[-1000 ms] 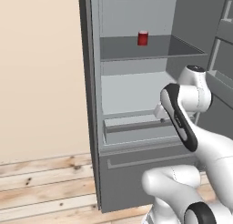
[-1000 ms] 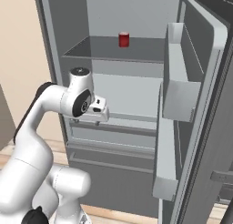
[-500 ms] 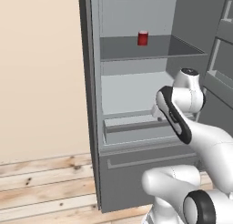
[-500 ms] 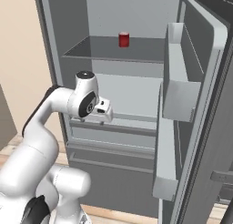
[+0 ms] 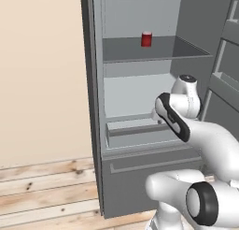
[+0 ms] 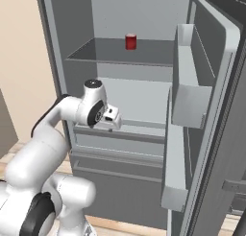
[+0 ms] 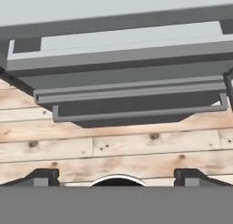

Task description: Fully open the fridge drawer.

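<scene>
Left base view: the fridge (image 5: 140,103) stands open against a beige wall (image 5: 42,75), above a plank floor (image 5: 46,187). A red can (image 5: 146,39) sits on the dark shelf (image 5: 140,50) in the upper compartment. Below the shelf, the fridge drawer (image 5: 135,133) is a wide, shallow light-grey box with a darker groove across its low front; it sits at the bottom of the open compartment, with its front about level with the fridge's front edge. Under it is the taller grey front panel (image 5: 140,177) with a thin outlined handle. The white arm bends up from the lower right, its wrist in front of the drawer's right end.

In the right base view the gripper (image 6: 113,119) hangs in front of the drawer (image 6: 120,139), near its left part, pointing downward. The open fridge door (image 6: 211,110) stands to the right with its door bins (image 6: 190,93).

In the hand view the camera looks down past the drawer's front (image 7: 123,54) and the lower panel's handle (image 7: 136,113) to the wood floor (image 7: 113,145). The two dark fingertips (image 7: 43,177) stand wide apart at the bottom corners with nothing between them, so the gripper (image 7: 117,178) is spread and touches nothing.
</scene>
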Robot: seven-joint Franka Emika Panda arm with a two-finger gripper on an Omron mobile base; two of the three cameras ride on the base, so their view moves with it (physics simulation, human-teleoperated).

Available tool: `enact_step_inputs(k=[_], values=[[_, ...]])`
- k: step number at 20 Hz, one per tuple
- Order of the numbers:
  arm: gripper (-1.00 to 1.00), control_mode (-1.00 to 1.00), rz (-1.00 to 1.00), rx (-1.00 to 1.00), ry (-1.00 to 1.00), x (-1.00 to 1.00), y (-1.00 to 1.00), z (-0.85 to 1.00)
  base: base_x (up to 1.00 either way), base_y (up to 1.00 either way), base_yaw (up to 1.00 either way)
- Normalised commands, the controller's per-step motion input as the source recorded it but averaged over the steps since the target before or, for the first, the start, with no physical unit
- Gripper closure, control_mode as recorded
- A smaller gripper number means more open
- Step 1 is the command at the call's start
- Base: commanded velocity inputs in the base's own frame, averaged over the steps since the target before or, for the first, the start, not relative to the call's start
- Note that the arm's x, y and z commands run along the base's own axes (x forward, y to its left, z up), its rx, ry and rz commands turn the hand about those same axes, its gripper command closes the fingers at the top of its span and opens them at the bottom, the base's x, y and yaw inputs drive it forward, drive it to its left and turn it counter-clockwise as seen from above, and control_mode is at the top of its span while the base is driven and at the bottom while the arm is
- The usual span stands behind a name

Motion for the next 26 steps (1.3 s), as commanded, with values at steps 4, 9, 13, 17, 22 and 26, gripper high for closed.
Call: enact_step_inputs(k=[4, 9, 13, 17, 22, 26], values=[[-1.00, -1.00, -0.03, 0.00, -0.04, 0.32, 0.00, -0.33, 0.00, 0.00, 0.00], [-1.00, -1.00, -0.01, 0.00, -0.05, 0.28, 0.00, -0.28, 0.00, 0.00, 0.00], [-1.00, -1.00, 0.00, 0.00, -0.04, 0.24, 0.00, -0.16, 0.00, 0.00, 0.00], [-1.00, -1.00, 0.00, 0.00, -0.04, 0.26, 0.00, -0.14, 0.00, 0.00, 0.00], [-1.00, -1.00, 0.00, 0.00, -0.01, 0.30, 0.00, -0.12, 0.00, 0.00, 0.00], [-1.00, -1.00, 0.00, 0.00, 0.00, 0.26, 0.00, -0.08, 0.00, 0.00, 0.00]])
